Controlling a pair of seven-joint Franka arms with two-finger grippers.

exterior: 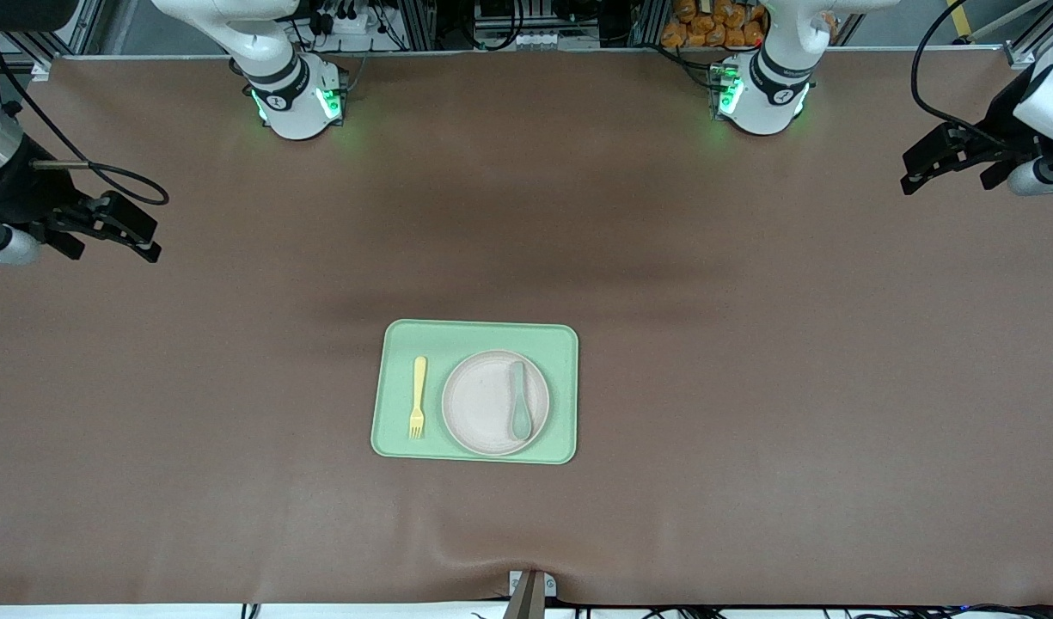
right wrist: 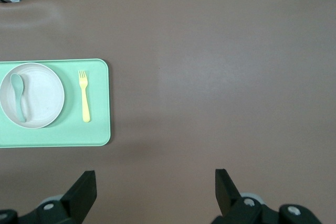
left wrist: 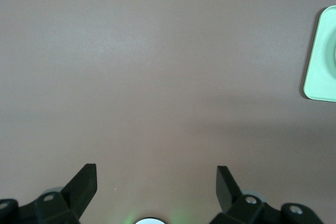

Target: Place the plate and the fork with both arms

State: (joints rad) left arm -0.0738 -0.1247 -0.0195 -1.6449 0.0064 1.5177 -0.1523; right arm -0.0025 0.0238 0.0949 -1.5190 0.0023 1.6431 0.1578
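Note:
The off-white round plate (exterior: 483,404) lies on a light-green tray (exterior: 474,337) in the middle of the table. The pale-yellow fork (exterior: 418,397) lies on the tray beside the plate, toward the right arm's end. Both show in the right wrist view too, plate (right wrist: 44,98) and fork (right wrist: 84,103). My right gripper (exterior: 148,228) hangs open and empty over bare table at its own end. My left gripper (exterior: 910,172) is likewise open and empty over its end, well apart from the tray. In the wrist views each gripper, left (left wrist: 156,174) and right (right wrist: 156,179), has only tabletop between its fingers.
A grey-green spoon (exterior: 519,400) rests on the plate, seen also as the spoon (right wrist: 19,95) in the right wrist view. A corner of the tray (left wrist: 321,61) shows in the left wrist view. Brown mat covers the table; both arm bases stand along the edge farthest from the front camera.

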